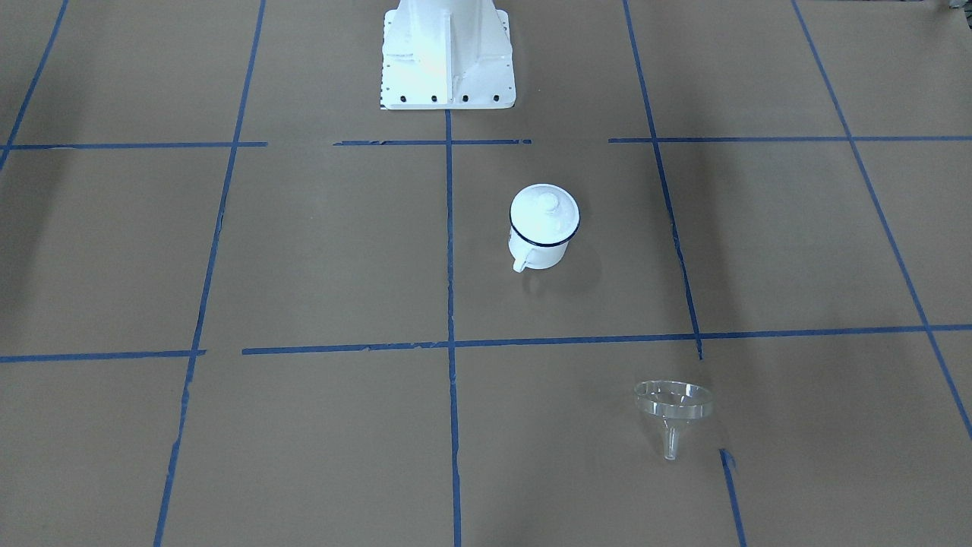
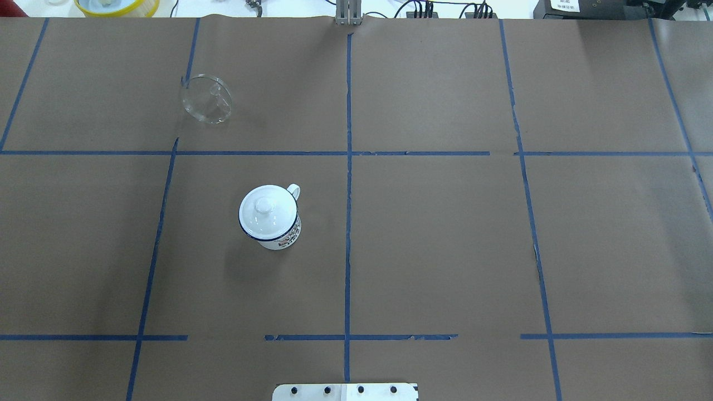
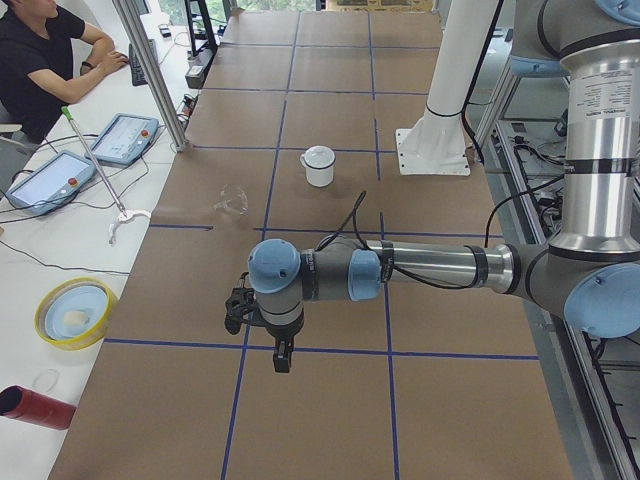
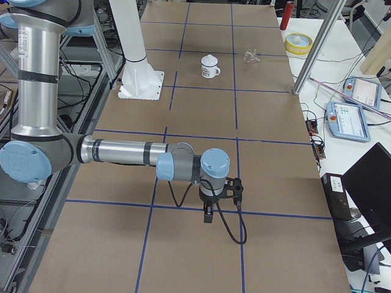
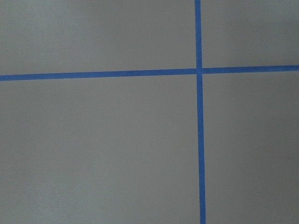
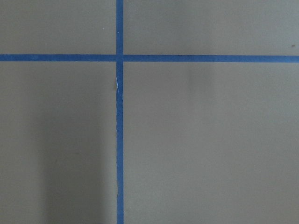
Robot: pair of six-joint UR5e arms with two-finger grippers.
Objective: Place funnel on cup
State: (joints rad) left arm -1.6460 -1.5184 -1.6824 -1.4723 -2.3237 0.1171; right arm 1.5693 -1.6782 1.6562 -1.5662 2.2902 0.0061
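Note:
The clear funnel [image 1: 673,406] lies tilted on its rim on the brown paper, spout off to the side, at the far left of the overhead view [image 2: 206,99]. The white cup [image 1: 541,245] with a dark blue rim stands upright left of the centre line [image 2: 281,236], and a round white lid with a knob [image 2: 267,211] sits on it. My left gripper [image 3: 283,356] shows only in the exterior left view, far from both; I cannot tell if it is open. My right gripper [image 4: 208,215] shows only in the exterior right view; I cannot tell its state.
The white robot base [image 2: 345,391] stands at the near edge. An operator [image 3: 50,60] sits beyond the far side with teach pendants [image 3: 125,138]. A yellow bowl [image 3: 75,312] and a red cylinder [image 3: 35,407] lie off the paper. The wrist views show only paper and blue tape.

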